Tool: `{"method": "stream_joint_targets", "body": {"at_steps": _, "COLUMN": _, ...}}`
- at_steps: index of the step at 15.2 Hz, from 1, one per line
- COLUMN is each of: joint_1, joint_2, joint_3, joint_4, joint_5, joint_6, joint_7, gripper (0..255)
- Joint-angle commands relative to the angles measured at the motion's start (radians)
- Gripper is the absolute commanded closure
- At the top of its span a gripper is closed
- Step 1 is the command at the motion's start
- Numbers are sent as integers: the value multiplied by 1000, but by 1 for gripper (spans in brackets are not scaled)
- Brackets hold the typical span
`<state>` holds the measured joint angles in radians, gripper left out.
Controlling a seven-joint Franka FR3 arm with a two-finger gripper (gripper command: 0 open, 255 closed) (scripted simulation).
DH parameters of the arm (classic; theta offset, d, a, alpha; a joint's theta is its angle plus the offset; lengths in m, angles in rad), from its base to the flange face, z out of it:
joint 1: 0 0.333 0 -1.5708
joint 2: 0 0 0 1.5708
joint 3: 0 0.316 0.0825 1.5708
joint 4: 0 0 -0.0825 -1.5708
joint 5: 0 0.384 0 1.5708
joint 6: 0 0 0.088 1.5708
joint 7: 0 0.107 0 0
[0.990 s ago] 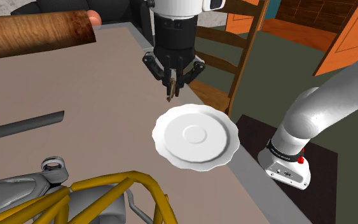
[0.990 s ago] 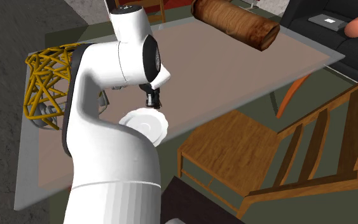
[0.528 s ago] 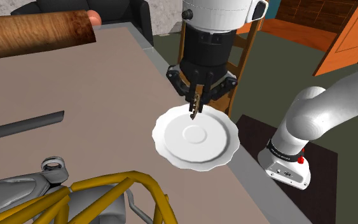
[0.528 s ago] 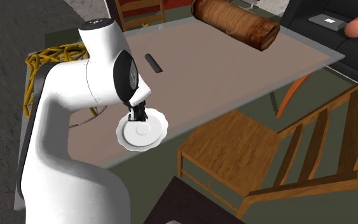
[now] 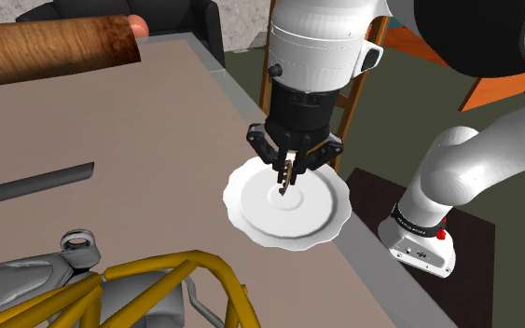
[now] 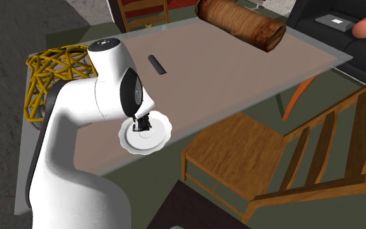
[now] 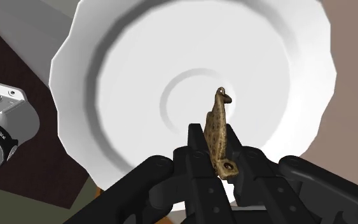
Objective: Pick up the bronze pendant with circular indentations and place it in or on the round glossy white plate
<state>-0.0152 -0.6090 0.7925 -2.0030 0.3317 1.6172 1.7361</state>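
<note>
The round white plate [image 5: 318, 216] lies near the table's edge at the shoulder view's middle. My black gripper [image 5: 288, 173] hangs just above its centre, shut on the bronze pendant [image 5: 286, 176], which points down toward the plate. In the wrist view the slim, speckled bronze pendant [image 7: 217, 127] stands clasped between my fingers [image 7: 198, 162], its tip over the ring at the middle of the plate [image 7: 120, 83]. From the second exterior view the gripper [image 6: 142, 125] sits over the plate [image 6: 159, 135], partly hidden by the arm.
A brown wooden log [image 5: 50, 48] lies at the table's far side. A dark flat bar [image 5: 32, 185] rests on the table. A yellow wire frame [image 5: 139, 291] and a grey metal object [image 5: 22, 266] fill the near corner. A wooden chair [image 6: 279, 156] stands beside the table.
The gripper has carried the pendant from over the bare table to above the plate's centre and has come down closer to the plate.
</note>
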Motion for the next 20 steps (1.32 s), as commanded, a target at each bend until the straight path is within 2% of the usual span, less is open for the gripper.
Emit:
{"method": "stream_joint_targets", "body": {"at_steps": 1, "joint_1": 7, "joint_2": -11, "joint_3": 4, "joint_4": -47, "joint_5": 9, "joint_6": 37, "joint_7": -6, "gripper": 255}}
{"method": "stream_joint_targets", "body": {"at_steps": 9, "joint_1": 6, "joint_2": -11, "joint_3": 4, "joint_4": -47, "joint_5": 9, "joint_6": 37, "joint_7": -6, "gripper": 255}}
{"method": "stream_joint_targets", "body": {"at_steps": 10, "joint_1": 6, "joint_2": -11, "joint_3": 4, "joint_4": -47, "joint_5": 9, "joint_6": 37, "joint_7": -6, "gripper": 0}}
{"method": "stream_joint_targets", "body": {"at_steps": 15, "joint_1": 6, "joint_2": -11, "joint_3": 4, "joint_4": -47, "joint_5": 9, "joint_6": 37, "joint_7": -6, "gripper": 0}}
{"method": "stream_joint_targets", "body": {"at_steps": 19, "joint_1": -9, "joint_2": 18, "joint_3": -13, "joint_4": 98, "joint_5": -16, "joint_6": -82, "joint_7": 12, "gripper": 0}}
{"method": "stream_joint_targets", "body": {"at_steps": 20, "joint_1": -9, "joint_2": 18, "joint_3": -13, "joint_4": 98, "joint_5": -16, "joint_6": -82, "joint_7": 12, "gripper": 0}}
